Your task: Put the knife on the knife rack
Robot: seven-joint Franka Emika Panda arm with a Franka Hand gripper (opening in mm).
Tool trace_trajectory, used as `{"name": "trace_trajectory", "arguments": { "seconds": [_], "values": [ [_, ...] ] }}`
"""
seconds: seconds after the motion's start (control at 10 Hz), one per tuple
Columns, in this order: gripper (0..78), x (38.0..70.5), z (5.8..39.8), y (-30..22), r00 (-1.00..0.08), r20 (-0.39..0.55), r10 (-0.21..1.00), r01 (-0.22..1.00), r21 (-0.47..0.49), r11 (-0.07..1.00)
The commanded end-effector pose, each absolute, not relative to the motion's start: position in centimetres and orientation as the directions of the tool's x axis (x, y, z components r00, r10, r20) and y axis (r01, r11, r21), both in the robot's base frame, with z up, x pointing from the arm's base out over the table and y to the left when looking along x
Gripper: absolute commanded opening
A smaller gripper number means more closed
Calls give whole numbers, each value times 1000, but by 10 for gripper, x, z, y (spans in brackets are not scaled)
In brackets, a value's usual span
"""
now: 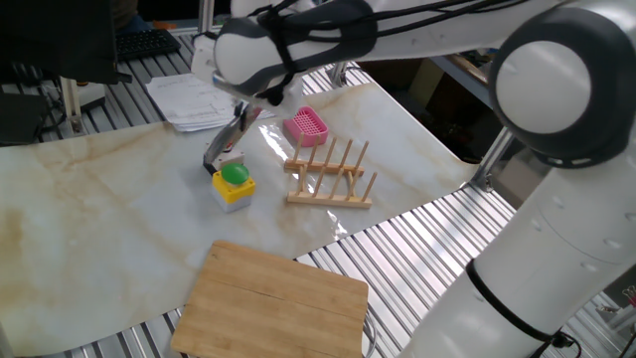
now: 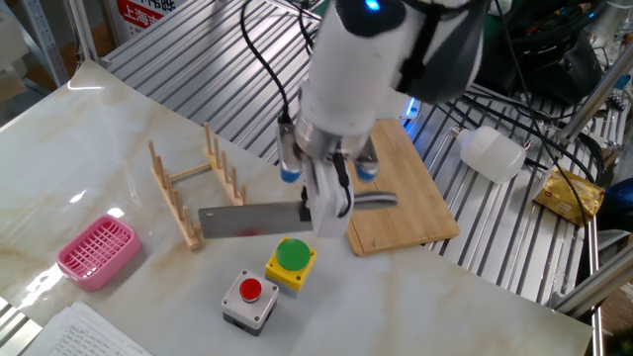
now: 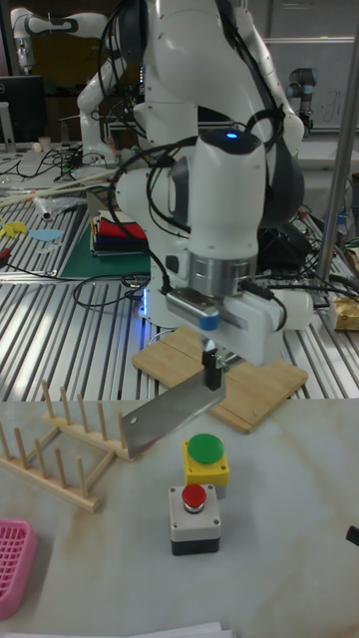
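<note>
Steel fills the gripper (image 2: pixel 326 203): its fingers clamp the knife (image 2: pixel 259 220) where blade meets handle, blade level and edge-down in the air, tip near the knife rack (image 2: pixel 194 194) but apart from it. Pickup looks done; slotting between pegs remains. From the wrist, the arm rises steeply above the green button (image 2: pixel 291 255).

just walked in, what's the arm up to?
The gripper is shut on the knife, holding it in the air above the green button box, blade pointing toward the knife rack. The knife is not in the rack yet. The pink basket, red button box and cutting board lie untouched.
</note>
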State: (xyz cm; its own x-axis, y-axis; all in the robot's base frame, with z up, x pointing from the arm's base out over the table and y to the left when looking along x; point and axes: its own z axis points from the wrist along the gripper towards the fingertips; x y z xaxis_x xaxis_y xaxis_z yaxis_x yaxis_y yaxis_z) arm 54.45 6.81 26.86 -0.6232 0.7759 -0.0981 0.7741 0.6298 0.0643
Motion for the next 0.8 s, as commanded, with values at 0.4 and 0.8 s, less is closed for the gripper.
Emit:
{"name": "trace_trajectory", "arguments": {
  "seconds": [0.4,0.8],
  "values": [
    [26,545,282,40,-691,-105,716,714,62,698],
    [26,544,283,23,-721,-108,685,683,56,728]
  ]
}}
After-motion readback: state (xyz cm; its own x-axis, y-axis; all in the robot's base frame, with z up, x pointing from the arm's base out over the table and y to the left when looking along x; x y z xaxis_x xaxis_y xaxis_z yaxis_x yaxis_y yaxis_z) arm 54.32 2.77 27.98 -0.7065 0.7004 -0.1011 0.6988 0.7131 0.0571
